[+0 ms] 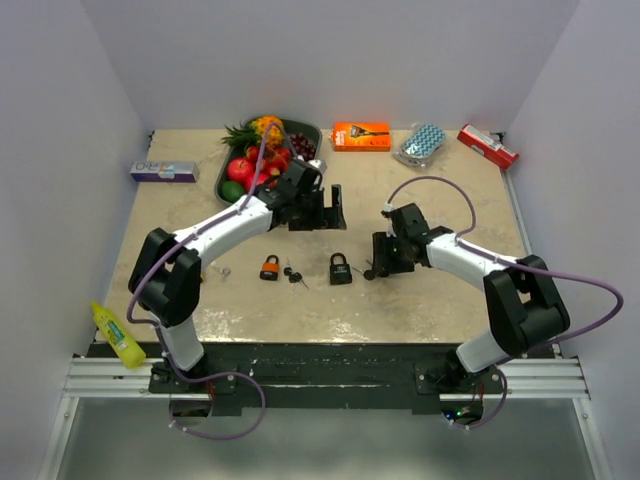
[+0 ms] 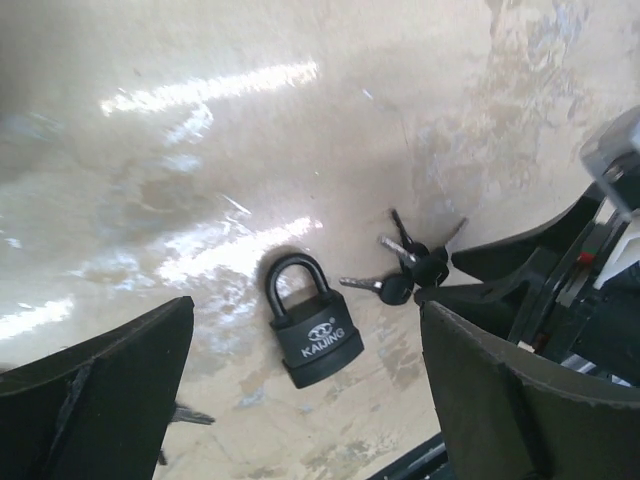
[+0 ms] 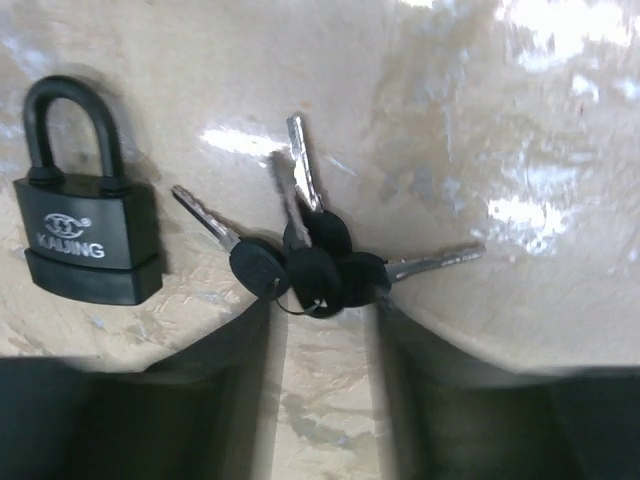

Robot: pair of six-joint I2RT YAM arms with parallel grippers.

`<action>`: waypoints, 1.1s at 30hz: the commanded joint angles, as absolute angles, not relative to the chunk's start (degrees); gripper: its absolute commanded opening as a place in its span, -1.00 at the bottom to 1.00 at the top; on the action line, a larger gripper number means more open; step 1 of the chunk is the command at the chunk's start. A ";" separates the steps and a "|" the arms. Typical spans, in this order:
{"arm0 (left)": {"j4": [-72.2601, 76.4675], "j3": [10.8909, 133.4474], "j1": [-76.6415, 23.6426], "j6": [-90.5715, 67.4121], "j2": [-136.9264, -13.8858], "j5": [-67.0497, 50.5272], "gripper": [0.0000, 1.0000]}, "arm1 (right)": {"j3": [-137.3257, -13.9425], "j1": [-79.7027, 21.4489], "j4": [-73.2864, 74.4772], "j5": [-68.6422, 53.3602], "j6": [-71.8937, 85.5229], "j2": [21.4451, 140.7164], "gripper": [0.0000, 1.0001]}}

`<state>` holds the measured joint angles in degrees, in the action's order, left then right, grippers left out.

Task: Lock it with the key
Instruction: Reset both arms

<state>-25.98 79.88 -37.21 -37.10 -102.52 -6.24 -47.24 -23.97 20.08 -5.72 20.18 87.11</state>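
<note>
A black padlock (image 1: pixel 340 268) marked KAIJING lies flat on the table with its shackle closed, also in the left wrist view (image 2: pixel 312 330) and the right wrist view (image 3: pixel 85 240). A bunch of black-headed keys (image 3: pixel 320 265) lies just right of it (image 1: pixel 369 270) (image 2: pixel 410 272). My right gripper (image 1: pixel 378 260) (image 3: pixel 325 315) is low over the table and open, its fingertips on either side of the key heads. My left gripper (image 1: pixel 334 208) (image 2: pixel 305 305) hovers open above and behind the padlock, holding nothing.
An orange padlock (image 1: pixel 270 267) and a second key bunch (image 1: pixel 293 272) lie left of the black one. A fruit tray (image 1: pixel 226 173), orange box (image 1: pixel 361 135), blue pouch (image 1: pixel 420 143), red box (image 1: pixel 487 146) and blue-white box (image 1: pixel 162 171) line the back. A yellow bottle (image 1: pixel 118 335) hangs off the front left.
</note>
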 commanded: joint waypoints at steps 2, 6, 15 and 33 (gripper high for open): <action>-25.92 81.74 -32.01 -31.48 -97.91 -7.82 0.98 | -49.92 -23.73 24.61 -6.68 17.32 87.02 0.38; -29.52 87.79 -25.24 -24.98 -97.47 -8.26 0.98 | -50.36 -23.73 22.07 -6.68 12.76 77.38 0.77; -40.95 102.74 -10.73 -4.14 -98.88 -11.08 0.98 | -57.48 -23.03 18.81 -4.57 5.63 71.28 0.98; -29.36 72.60 -11.51 6.94 -82.62 -8.71 0.98 | -59.07 -18.81 16.79 -1.06 7.03 70.85 0.98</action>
<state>-35.11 75.53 -9.65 3.44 -87.94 -10.94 -61.17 -19.05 18.55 -2.68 6.13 75.37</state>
